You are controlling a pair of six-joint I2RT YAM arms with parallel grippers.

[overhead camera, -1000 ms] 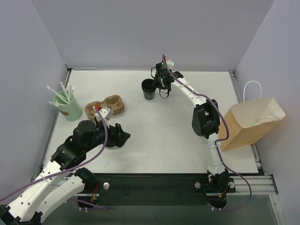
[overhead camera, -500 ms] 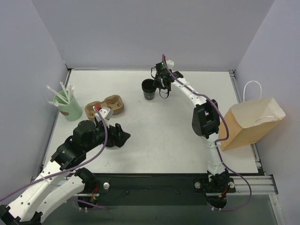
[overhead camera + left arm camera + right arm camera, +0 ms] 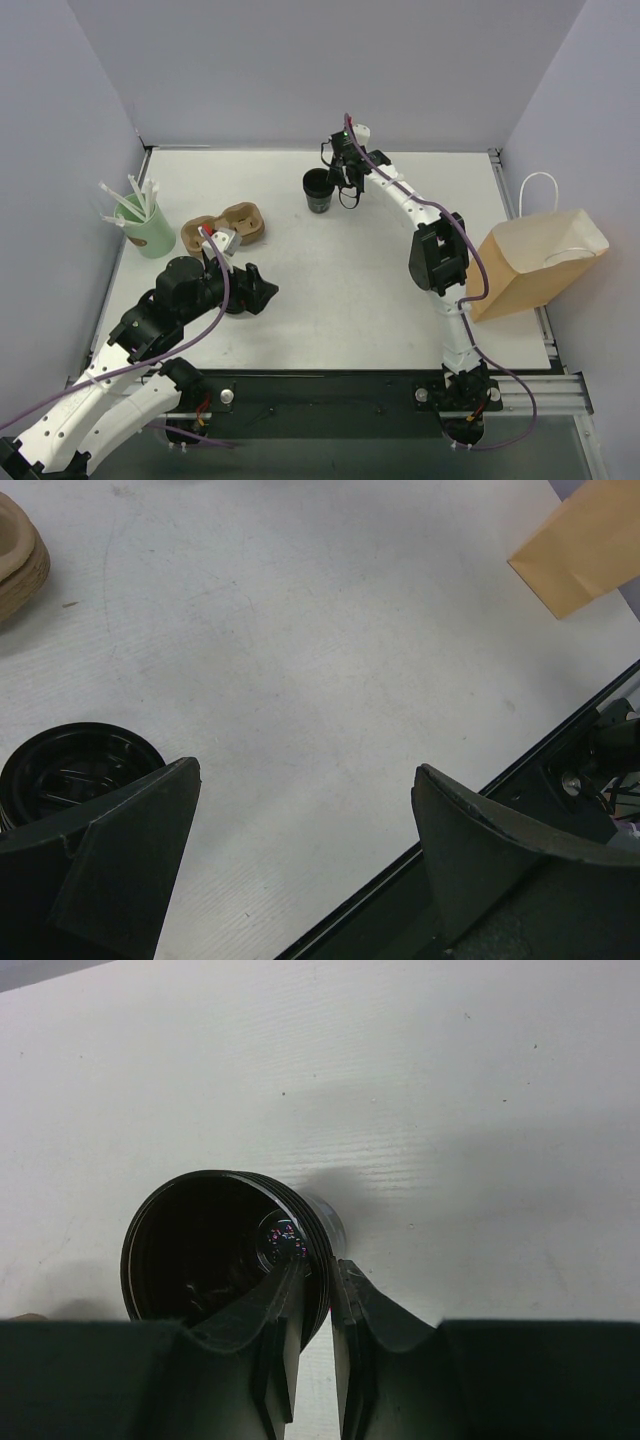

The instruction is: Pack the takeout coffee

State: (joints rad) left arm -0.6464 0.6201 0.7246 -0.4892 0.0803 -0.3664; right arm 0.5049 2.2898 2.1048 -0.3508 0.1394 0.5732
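Two tools: right tool (image 3: 320, 1268), nearly closed, seemingly pinches the black cup (image 3: 200, 1250) rim; left tool (image 3: 305, 770) wide, empty.

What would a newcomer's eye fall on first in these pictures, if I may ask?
First, the right gripper pinching the rim of the black takeout cup at the far middle of the table. Next, the big brown paper bag at the right edge, and the mint-green cup of white straws at the left.

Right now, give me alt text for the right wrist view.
The right gripper has its jaws pinching the rim of a black cup, one inside and one outside. The cup stands upright on a white table.
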